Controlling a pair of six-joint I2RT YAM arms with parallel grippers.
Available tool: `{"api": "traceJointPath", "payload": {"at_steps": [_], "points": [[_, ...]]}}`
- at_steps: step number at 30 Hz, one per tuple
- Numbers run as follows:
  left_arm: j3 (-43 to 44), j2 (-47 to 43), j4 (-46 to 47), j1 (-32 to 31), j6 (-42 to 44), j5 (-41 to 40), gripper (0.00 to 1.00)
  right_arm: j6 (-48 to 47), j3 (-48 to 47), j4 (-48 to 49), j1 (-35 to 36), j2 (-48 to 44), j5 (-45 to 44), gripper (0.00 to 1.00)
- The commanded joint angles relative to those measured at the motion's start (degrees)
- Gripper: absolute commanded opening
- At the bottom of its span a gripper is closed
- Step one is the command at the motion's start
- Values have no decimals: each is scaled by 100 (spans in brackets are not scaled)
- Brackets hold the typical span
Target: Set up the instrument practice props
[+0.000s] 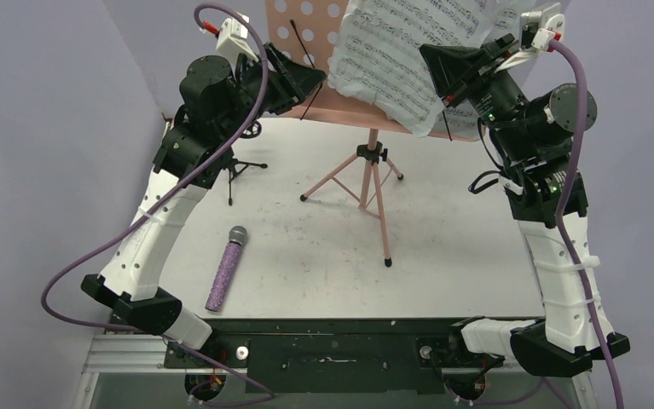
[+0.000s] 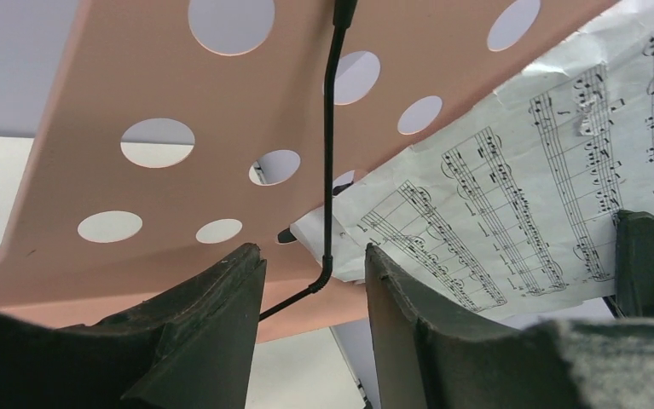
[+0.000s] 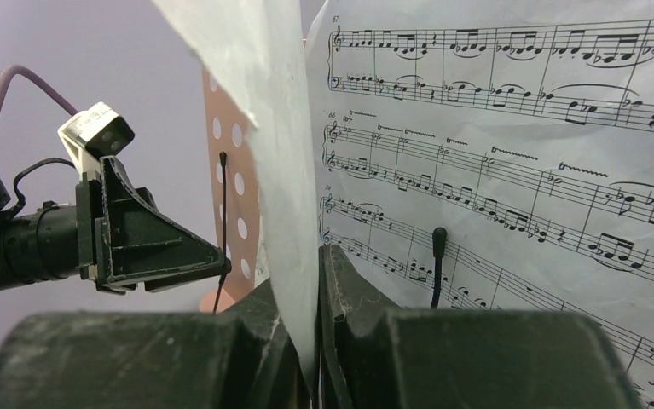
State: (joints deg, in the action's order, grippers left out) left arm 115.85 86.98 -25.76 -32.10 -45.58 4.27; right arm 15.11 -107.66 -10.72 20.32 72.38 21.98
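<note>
The pink music stand (image 1: 315,51) stands on its tripod at the back middle, with white sheet-music pages (image 1: 400,60) lying across its desk. My left gripper (image 1: 309,83) is raised at the desk's lower left edge. Its fingers stand open on either side of the thin black page-holder wire (image 2: 329,170) without touching it. My right gripper (image 3: 315,264) is shut on the edge of a sheet-music page (image 3: 293,187) at the desk's right side. The purple glitter microphone (image 1: 225,268) lies on the table at front left. The small black mic stand (image 1: 242,166) stands partly hidden behind my left arm.
A second black page-holder wire (image 3: 436,264) rests against the printed page. The stand's pink legs (image 1: 366,183) spread over the table's middle. Purple cables loop from both wrists. Grey walls close in the left, the back and the right.
</note>
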Motion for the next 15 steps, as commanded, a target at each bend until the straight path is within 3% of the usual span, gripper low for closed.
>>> {"api": "traceJointPath", "payload": {"at_steps": [1,8,15], "points": [[262,50,124,-33,71,-67,44,-192,39,204,18,-11,124,5],[280,99,280,-33,16,-22,37,-193,90,442,17,50,226,5],[278,110,278,-33,36,-26,22,-136,78,554,17,164,332,5]]}}
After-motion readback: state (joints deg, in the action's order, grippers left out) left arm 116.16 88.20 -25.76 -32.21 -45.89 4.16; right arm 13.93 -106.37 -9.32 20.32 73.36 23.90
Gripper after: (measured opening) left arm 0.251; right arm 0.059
